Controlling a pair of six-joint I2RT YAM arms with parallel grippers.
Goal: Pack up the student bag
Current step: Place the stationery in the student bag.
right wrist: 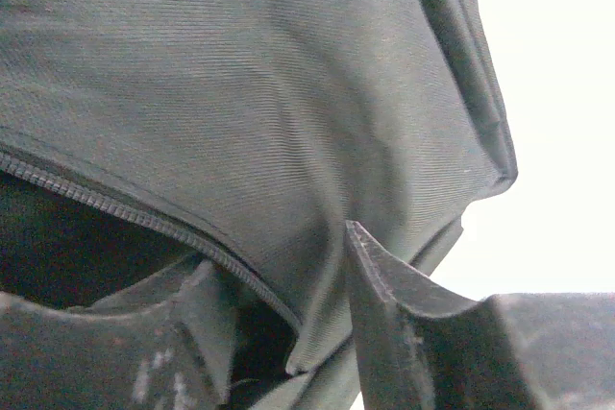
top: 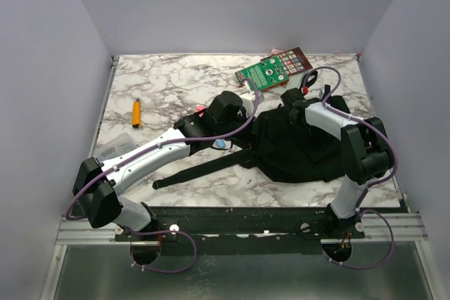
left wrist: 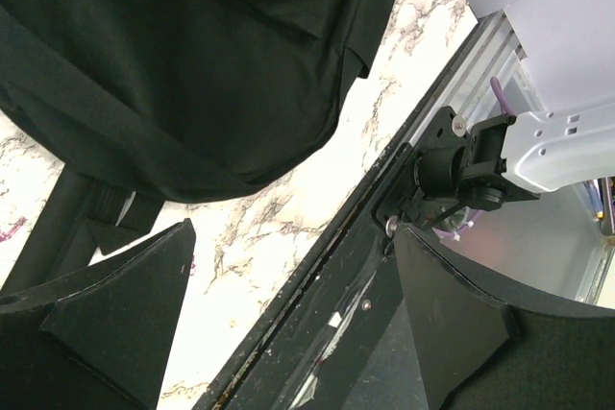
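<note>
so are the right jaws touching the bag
Touching. The right wrist view shows the bag fabric by its zipper running down between the right jaws, lying against the inner edge of one.

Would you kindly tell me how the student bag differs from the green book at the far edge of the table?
The student bag is black, soft and crumpled; the green book is flat with a bright cover. The bag is by far the larger of the two. The right gripper straddles the bag's fabric; no gripper holds the book. Both lie on the marble table.

Black student bag lies slumped (zipper apparently open).
</note>
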